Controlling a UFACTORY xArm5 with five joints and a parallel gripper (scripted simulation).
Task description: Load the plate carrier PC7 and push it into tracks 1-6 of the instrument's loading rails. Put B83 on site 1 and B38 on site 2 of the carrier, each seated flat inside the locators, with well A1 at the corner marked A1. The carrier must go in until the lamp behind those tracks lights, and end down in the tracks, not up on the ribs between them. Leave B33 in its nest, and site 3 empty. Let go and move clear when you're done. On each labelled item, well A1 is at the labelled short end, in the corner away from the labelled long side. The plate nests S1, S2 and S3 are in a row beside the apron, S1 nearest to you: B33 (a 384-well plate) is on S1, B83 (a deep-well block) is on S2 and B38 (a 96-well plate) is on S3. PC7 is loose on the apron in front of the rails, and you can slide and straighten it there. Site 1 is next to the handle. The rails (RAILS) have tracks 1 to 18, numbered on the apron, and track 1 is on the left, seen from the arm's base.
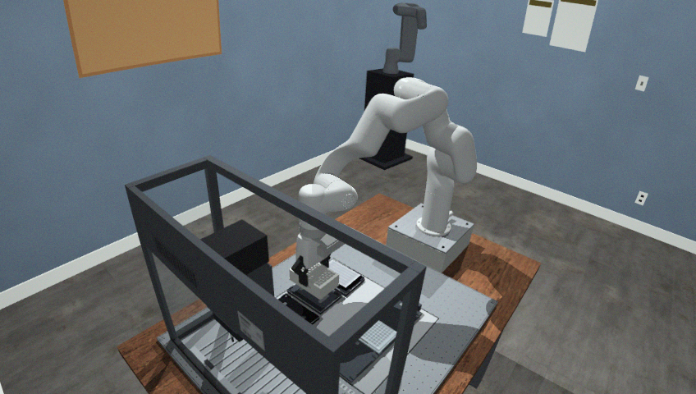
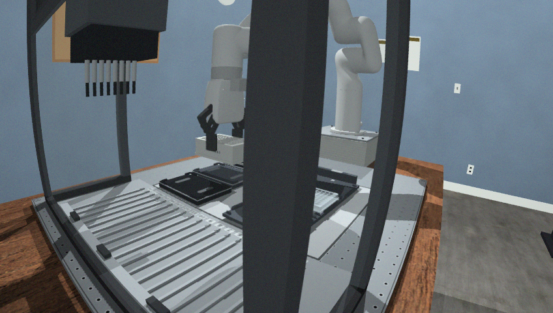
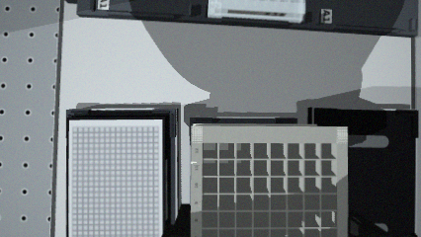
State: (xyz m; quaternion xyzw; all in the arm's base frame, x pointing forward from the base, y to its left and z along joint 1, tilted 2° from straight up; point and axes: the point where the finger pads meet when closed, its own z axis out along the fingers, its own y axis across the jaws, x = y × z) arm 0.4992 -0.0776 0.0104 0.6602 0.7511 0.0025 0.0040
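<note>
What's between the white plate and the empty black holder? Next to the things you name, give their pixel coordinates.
The gray block [image 1: 317, 279] [image 2: 221, 149] [image 3: 269, 188], held up by the robot's fingers [image 1: 314, 269] [image 2: 225, 140]; the wrist view shows it between them.

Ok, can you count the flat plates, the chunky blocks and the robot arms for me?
Flat plates: 2 (a plate with tiny squares, a plate with bigger squares)
Chunky blocks: 1 (the block in the hand)
Robot arms: 2 (a white arm, a grey arm)
Total: 5
</note>
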